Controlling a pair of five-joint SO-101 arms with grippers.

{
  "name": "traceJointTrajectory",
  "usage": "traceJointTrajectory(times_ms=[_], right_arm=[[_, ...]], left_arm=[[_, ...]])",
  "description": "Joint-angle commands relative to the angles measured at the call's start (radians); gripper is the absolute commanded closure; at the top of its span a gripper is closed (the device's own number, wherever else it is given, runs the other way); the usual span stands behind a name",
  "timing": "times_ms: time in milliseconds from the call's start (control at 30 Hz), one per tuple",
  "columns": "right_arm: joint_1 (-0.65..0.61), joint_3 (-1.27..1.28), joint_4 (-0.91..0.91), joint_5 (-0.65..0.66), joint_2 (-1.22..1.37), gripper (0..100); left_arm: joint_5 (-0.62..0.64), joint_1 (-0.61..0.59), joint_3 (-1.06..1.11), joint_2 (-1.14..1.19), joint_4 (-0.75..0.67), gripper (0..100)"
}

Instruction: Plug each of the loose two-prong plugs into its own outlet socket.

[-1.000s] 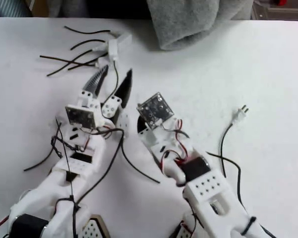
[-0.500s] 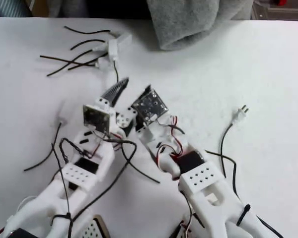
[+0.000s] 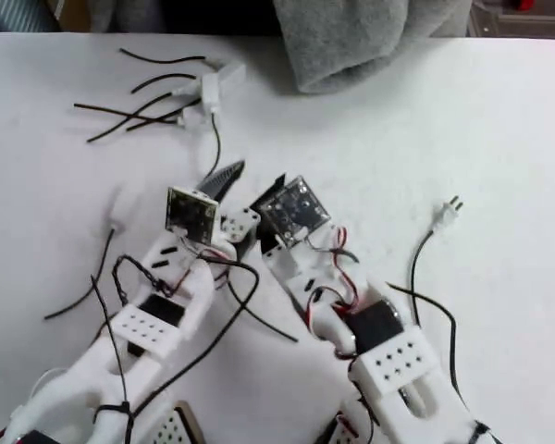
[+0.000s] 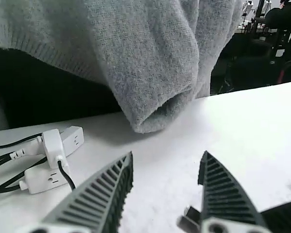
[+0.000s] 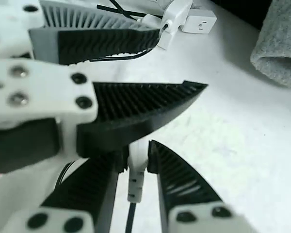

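Two-prong plug [image 5: 135, 182], white, sits pinched between the 2 black fingers of the right gripper [image 5: 137, 151], near the middle of the table [image 3: 499, 111] in the high view. The left gripper [image 4: 167, 158] hangs just beside it on the 9 o'clock side, its jaws spread wide with nothing between them. In the right wrist view its 2 ribbed fingers lie close by the held plug. The outlet sockets [image 3: 208, 92], a small white cluster with black cords [image 3: 120, 116] fanning toward 9 o'clock, lie at about 11 o'clock from both grippers and apart from them. A second plug [image 3: 451, 209] lies loose toward 3 o'clock, well apart from the grippers, with its prongs pointing to 1 o'clock and its cord [image 3: 414, 268] curving back toward 6 o'clock. A small white cord end [image 3: 118, 211], which may be another plug, lies at 9 o'clock of the left gripper. A grey cloth [image 3: 351, 46] drapes over the table edge at 12 o'clock.
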Motion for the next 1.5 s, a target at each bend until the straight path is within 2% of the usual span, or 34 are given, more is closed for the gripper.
traceJointTrajectory(times_ms=[0, 600, 967, 1467], right_arm=[[-0.007, -0.051, 0.047, 0.005, -0.099, 98.1], [0.001, -0.06, 0.088, 0.008, -0.113, 98.1], [0.002, -0.058, 0.16, 0.012, -0.259, 98.1], [0.002, -0.055, 0.163, 0.012, -0.278, 98.1]], left_arm=[[0.002, -0.007, -0.003, -0.01, 0.009, 77], [0.002, -0.007, 0.018, -0.008, 0.005, 77], [0.002, -0.007, 0.018, -0.008, 0.005, 77], [0.002, -0.007, 0.023, -0.008, 0.006, 77]])
